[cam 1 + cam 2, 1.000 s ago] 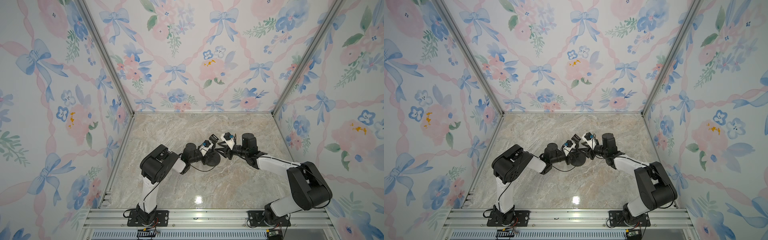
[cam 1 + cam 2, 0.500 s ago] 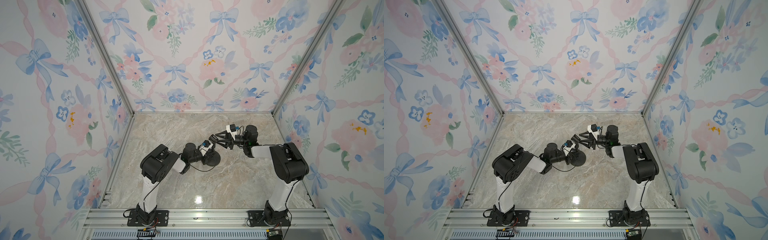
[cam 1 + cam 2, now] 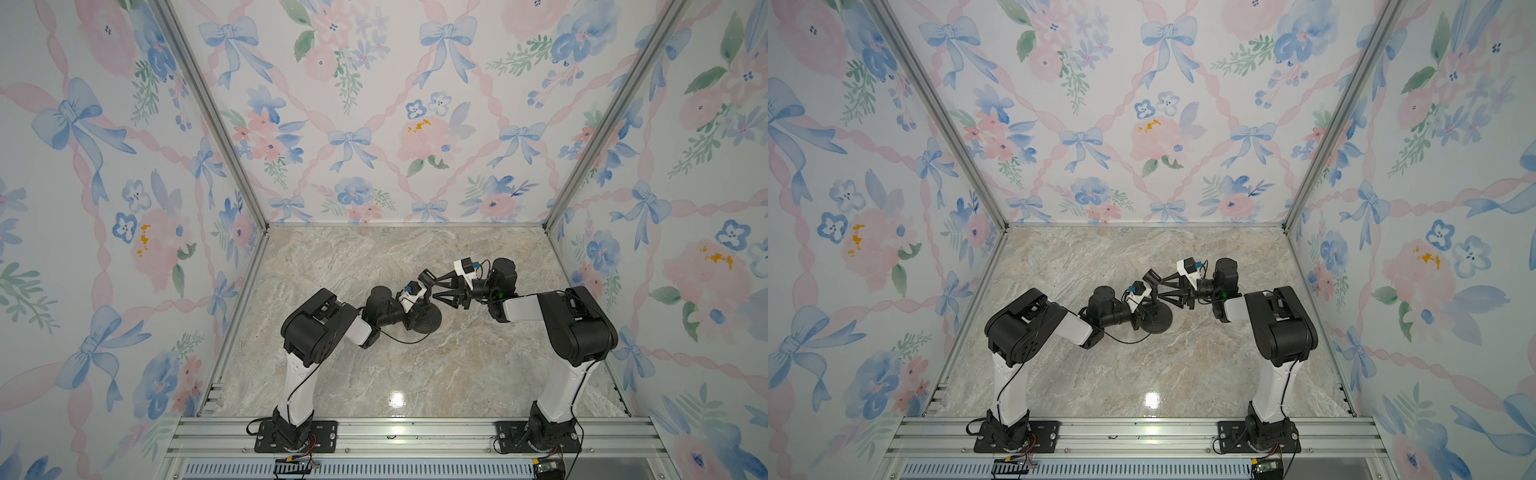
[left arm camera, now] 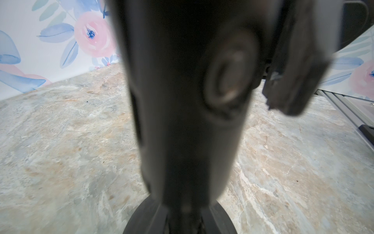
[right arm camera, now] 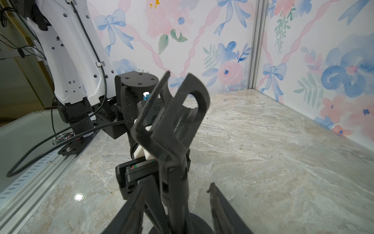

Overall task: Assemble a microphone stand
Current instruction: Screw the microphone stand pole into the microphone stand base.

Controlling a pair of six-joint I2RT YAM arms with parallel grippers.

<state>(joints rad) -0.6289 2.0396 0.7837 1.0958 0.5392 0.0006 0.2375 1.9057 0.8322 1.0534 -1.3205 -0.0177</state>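
Observation:
The black microphone stand stands upright mid-table in both top views. Its round base [image 3: 430, 323] [image 3: 1160, 321] lies flat on the marble, and the thin rod [image 5: 176, 190] rises from it to the C-shaped clip [image 3: 426, 276] [image 3: 1150, 276] [image 5: 182, 113]. My left gripper [image 3: 417, 309] [image 3: 1139, 309] is shut on the lower rod just above the base. In the left wrist view the blurred rod [image 4: 186, 121] fills the middle and hides the jaws. My right gripper [image 3: 437, 288] [image 3: 1163, 288] [image 5: 175, 184] is open, one finger on each side of the rod, the right fingertip [image 5: 211, 185] clearly apart from it.
Floral walls close in the marble table [image 3: 415, 374] on three sides. An aluminium rail [image 3: 395, 432] with both arm mounts runs along the front edge. The left arm's black cable [image 3: 401, 340] loops over the table beside the base.
The right arm has swung from a low reach to an upright pose, with its elbow raised and the gripper turned around the rod. Its jaws have spread a little. The left gripper and stand have not moved.

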